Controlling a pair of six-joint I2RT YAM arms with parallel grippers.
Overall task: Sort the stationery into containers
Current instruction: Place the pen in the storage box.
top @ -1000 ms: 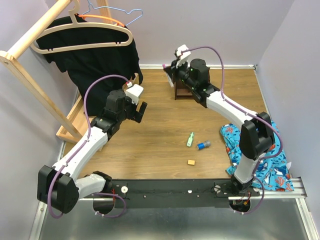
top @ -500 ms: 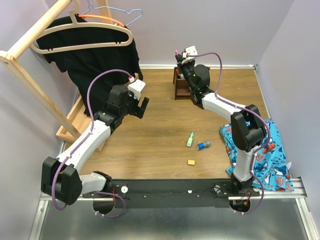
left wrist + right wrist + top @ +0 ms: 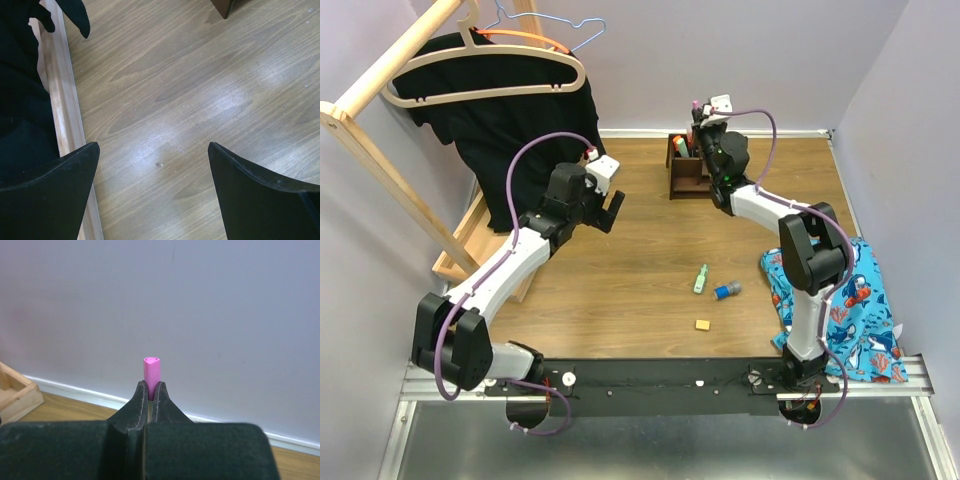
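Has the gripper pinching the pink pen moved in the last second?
Yes. The right gripper, shut on the thin pink pen, shifted rightward in the overhead view, from the dark brown wooden organizer's left edge towards its right side.

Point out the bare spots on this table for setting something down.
Bare wood runs from the left hand toward the green highlighter, and between the rack base and eraser. Crowded: highlighter, blue-capped tube and eraser beside the cloth; the organizer near the right hand.
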